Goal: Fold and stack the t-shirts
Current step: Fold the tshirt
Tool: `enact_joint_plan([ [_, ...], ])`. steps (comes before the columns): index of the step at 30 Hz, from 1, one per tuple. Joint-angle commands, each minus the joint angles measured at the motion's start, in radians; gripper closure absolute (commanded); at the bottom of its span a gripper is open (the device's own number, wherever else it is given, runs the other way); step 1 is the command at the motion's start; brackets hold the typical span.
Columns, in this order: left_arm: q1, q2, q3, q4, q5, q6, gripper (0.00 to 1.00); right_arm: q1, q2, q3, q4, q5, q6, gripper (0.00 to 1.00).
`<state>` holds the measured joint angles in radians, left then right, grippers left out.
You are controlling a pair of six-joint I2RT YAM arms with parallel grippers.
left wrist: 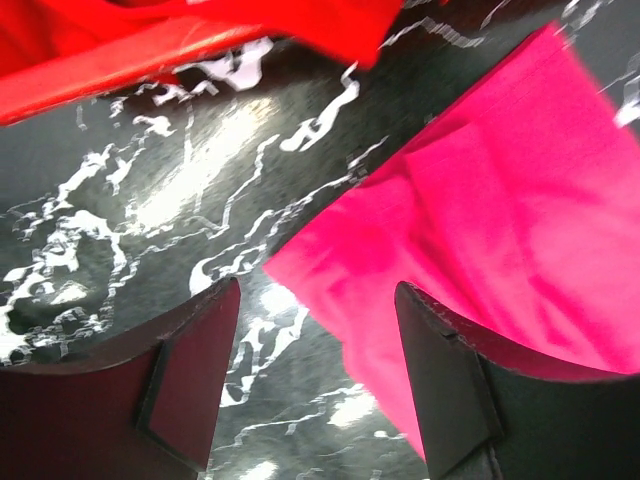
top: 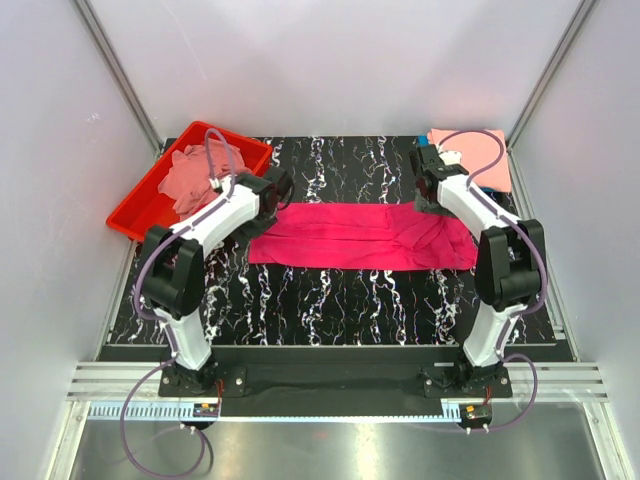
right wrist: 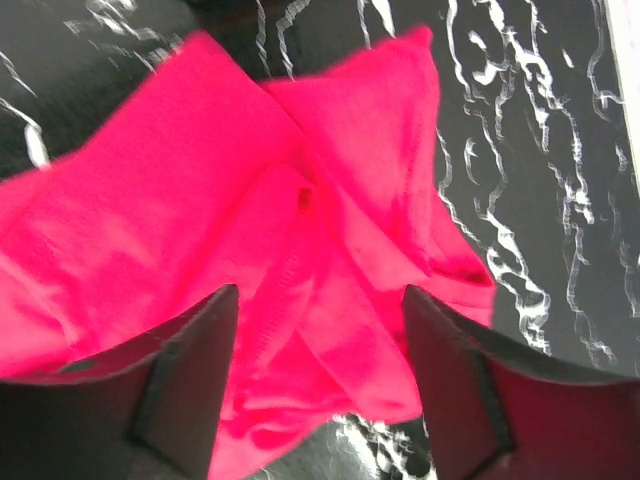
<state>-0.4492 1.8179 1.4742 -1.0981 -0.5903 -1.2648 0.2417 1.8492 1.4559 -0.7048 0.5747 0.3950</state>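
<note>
A hot pink t-shirt (top: 362, 236) lies folded into a long band across the middle of the black marbled table. My left gripper (top: 283, 188) hovers open and empty over its far left corner; the shirt's corner (left wrist: 480, 230) shows between and beyond my fingers. My right gripper (top: 424, 190) hovers open and empty over the shirt's right end, where sleeve and hem lie bunched (right wrist: 330, 260). A folded salmon-peach t-shirt (top: 478, 156) lies on top of a teal-blue one (top: 428, 140) at the back right. Dusty pink t-shirts (top: 192, 175) lie crumpled in the red tray (top: 145, 212).
The red plastic tray's edge (left wrist: 150, 50) is close beyond my left gripper. White walls enclose the table on three sides. Bare marbled table (top: 340, 300) lies in front of the pink shirt.
</note>
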Motion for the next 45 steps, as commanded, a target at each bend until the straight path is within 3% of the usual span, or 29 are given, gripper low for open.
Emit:
enact_joint_plan([
  [1, -0.028, -0.045, -0.049, 0.018, -0.051, 0.031, 0.31, -0.021, -0.079, 0.067, -0.094, -0.024, -0.001, 0.23],
  [4, -0.061, -0.107, -0.110, 0.063, 0.003, 0.082, 0.31, -0.053, -0.166, 0.077, -0.229, -0.108, 0.122, 0.22],
  [5, -0.069, -0.121, -0.135, 0.108, 0.026, 0.100, 0.31, -0.067, -0.201, 0.049, -0.240, -0.204, 0.177, 0.22],
  [8, -0.082, -0.192, -0.256, 0.258, 0.148, 0.218, 0.31, -0.145, -0.349, -0.144, -0.167, -0.396, 0.251, 0.24],
  [12, -0.079, -0.298, -0.455, 0.475, 0.270, 0.401, 0.31, -0.209, -0.409, -0.322, -0.099, -0.506, 0.220, 0.30],
  [16, -0.056, -0.397, -0.601, 0.612, 0.351, 0.444, 0.31, -0.306, -0.427, -0.449, -0.026, -0.686, 0.263, 0.44],
  [24, -0.039, -0.428, -0.684, 0.653, 0.261, 0.437, 0.31, -0.398, -0.505, -0.586, 0.041, -0.605, 0.340, 0.44],
  [34, 0.027, -0.408, -0.713, 0.707, 0.236, 0.444, 0.31, -0.525, -0.545, -0.615, 0.131, -0.538, 0.366, 0.44],
  [45, 0.061, -0.359, -0.712, 0.773, 0.297, 0.426, 0.32, -0.585, -0.372, -0.591, 0.235, -0.616, 0.372, 0.48],
])
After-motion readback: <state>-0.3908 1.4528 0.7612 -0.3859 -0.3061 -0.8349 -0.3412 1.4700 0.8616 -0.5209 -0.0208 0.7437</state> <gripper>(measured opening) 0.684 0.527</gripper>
